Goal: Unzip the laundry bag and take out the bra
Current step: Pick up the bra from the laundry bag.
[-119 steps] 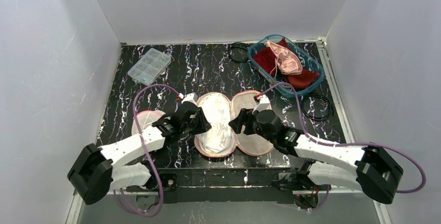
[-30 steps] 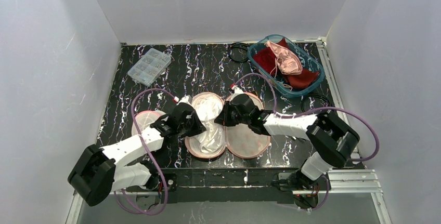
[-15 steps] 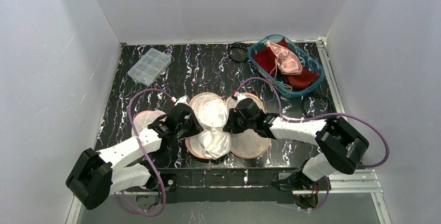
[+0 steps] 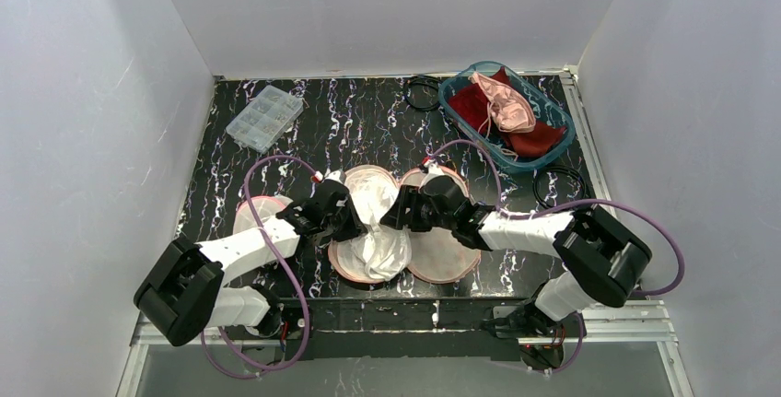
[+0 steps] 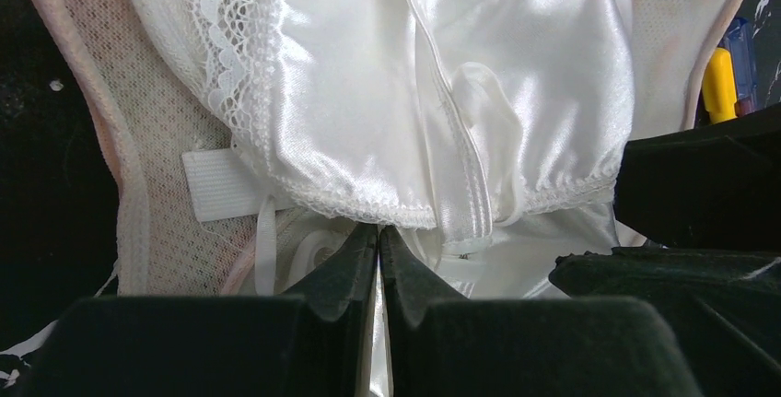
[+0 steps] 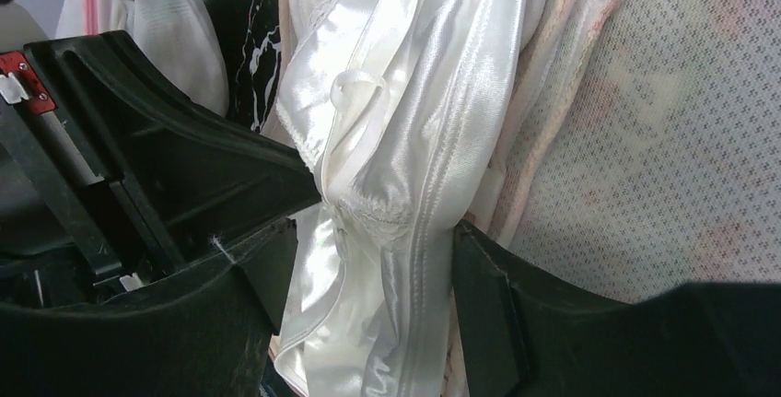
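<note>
The laundry bag (image 4: 444,255) lies unzipped, its two pink-rimmed mesh halves spread flat near the table's front. The white satin bra (image 4: 376,220) is bunched up over the left half. My left gripper (image 4: 348,219) is at the bra's left side. In the left wrist view it (image 5: 378,231) is shut, with a thin fold of the bra (image 5: 442,93) pinched between the fingers over the bag mesh (image 5: 138,167). My right gripper (image 4: 398,215) stands at the bra's right side. It (image 6: 368,314) is open, its fingers either side of a hanging fold of bra (image 6: 414,93), with bag mesh (image 6: 645,139) behind.
A teal basket (image 4: 564,135) with red and pink garments stands at the back right. A clear compartment box (image 4: 264,116) lies at the back left. Black cable rings lie by the basket (image 4: 424,91) and at the right (image 4: 562,191). Another pink-rimmed mesh piece (image 4: 250,214) lies under the left arm.
My right gripper has opened around the bra fold it was pinching and shifted slightly up-left. The bra has been drawn up into a bunch between both grippers. The left gripper has shut.
</note>
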